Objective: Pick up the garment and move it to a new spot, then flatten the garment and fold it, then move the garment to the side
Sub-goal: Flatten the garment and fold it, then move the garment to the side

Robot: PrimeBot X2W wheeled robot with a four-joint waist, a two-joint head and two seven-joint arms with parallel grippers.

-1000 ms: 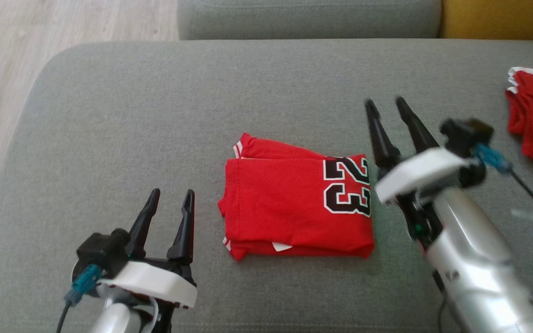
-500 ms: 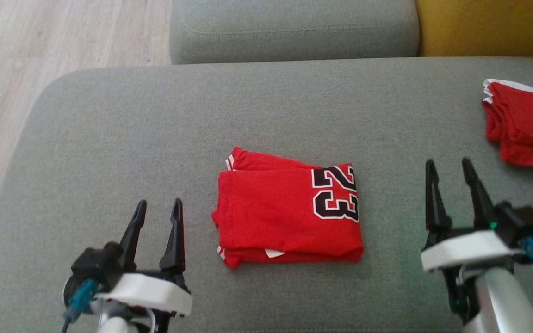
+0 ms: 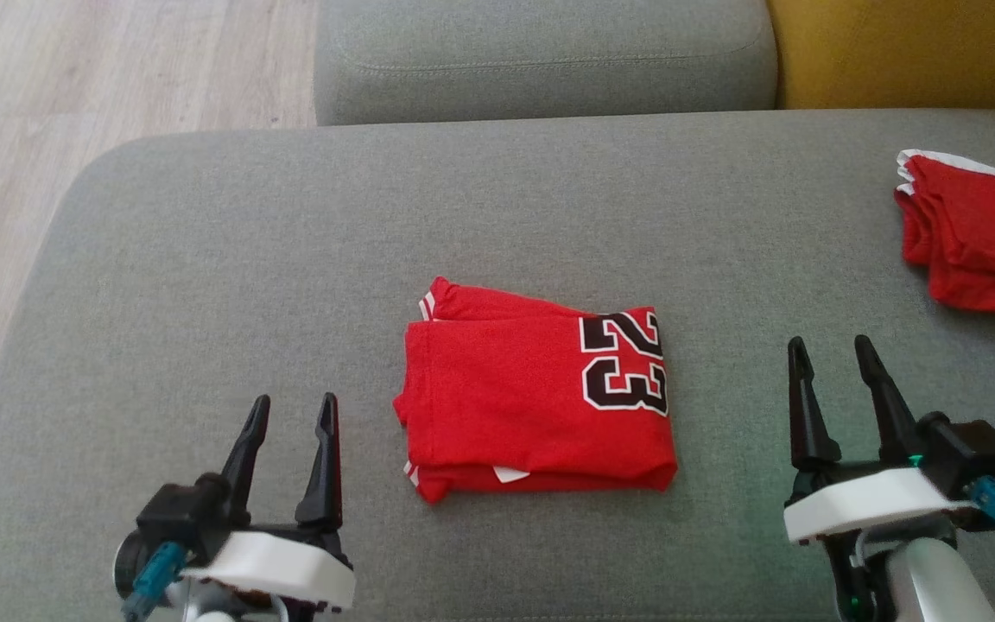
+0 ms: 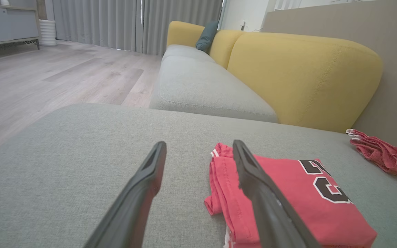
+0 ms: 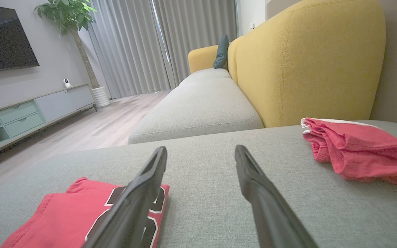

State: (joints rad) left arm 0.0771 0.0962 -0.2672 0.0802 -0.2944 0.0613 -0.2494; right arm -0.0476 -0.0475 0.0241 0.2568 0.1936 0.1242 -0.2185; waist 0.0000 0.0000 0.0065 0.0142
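The garment (image 3: 532,393) is a red jersey with a black and white "23", folded into a neat rectangle in the middle of the grey sofa cushion (image 3: 204,259). My left gripper (image 3: 293,408) hovers open at the lower left, a short way left of the garment (image 4: 298,193), empty. At the lower right my right gripper (image 3: 830,347) stands open and empty, to the right of the garment (image 5: 67,217). Neither gripper touches the cloth.
A second red garment (image 3: 977,233) lies folded at the cushion's far right edge (image 5: 360,151). A further grey seat cushion (image 3: 541,56) and a yellow backrest (image 3: 912,52) lie behind. Wooden floor (image 3: 74,86) drops off to the left.
My right arm has pulled back from beside the garment's right edge to the lower right. The left gripper has drawn back slightly. The camera has tilted a little. The garment lies unchanged.
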